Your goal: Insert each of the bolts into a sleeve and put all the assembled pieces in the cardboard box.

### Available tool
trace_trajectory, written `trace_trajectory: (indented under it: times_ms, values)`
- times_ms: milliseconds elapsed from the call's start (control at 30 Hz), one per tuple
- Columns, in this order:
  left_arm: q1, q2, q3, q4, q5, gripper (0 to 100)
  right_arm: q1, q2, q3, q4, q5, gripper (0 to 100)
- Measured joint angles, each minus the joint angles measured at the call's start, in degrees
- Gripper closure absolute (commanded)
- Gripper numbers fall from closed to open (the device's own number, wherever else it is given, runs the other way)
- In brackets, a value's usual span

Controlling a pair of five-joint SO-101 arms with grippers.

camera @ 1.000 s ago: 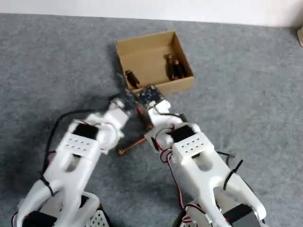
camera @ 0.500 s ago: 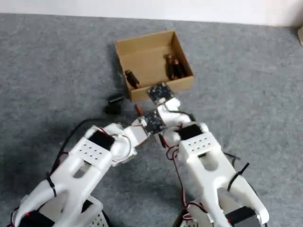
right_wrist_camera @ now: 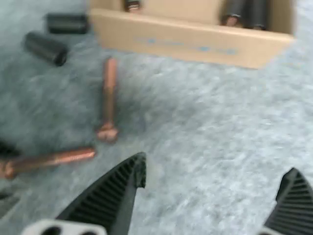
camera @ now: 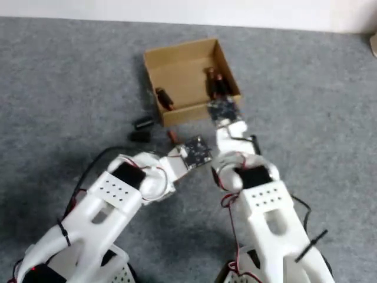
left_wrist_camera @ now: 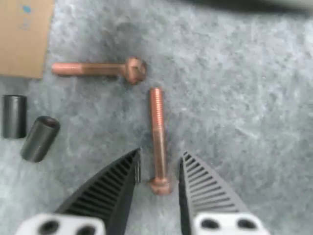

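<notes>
Copper-coloured hex-head bolt [left_wrist_camera: 156, 132] lies on the grey carpet [left_wrist_camera: 244, 98] between our left gripper's [left_wrist_camera: 160, 155] spread fingers, unpinched. Just beyond lie a second copper bolt [left_wrist_camera: 98, 68], two black cylindrical sleeves [left_wrist_camera: 40, 138] [left_wrist_camera: 13, 116], then the brown cardboard box [left_wrist_camera: 24, 34]. Our right gripper [right_wrist_camera: 215, 176] gapes wide near the box. We judge this the pick-up step: next, close on the shaft and lift.

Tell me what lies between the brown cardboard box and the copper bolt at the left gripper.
Another copper bolt, lying on the grey carpet; the left wrist view shows it.
</notes>
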Motion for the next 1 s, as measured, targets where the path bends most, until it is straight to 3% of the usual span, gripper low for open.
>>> trace_trajectory:
  times_ms: [133, 633, 1000]
  values:
    - [0.5, 0.2, 0.2, 0.0, 0.0, 87, 0.8, -1.6, 4.2, -6.0, -0.5, 61.6]
    - [2.8, 1.0, 3.4, 1.0, -3.3, 87, 8.7, -2.8, 4.8, -11.2, -6.6, 61.6]
    - [-5.5, 1.0, 3.6, -4.7, -3.3, 87, 9.1, -2.8, 4.8, -11.2, -6.6, 61.6]
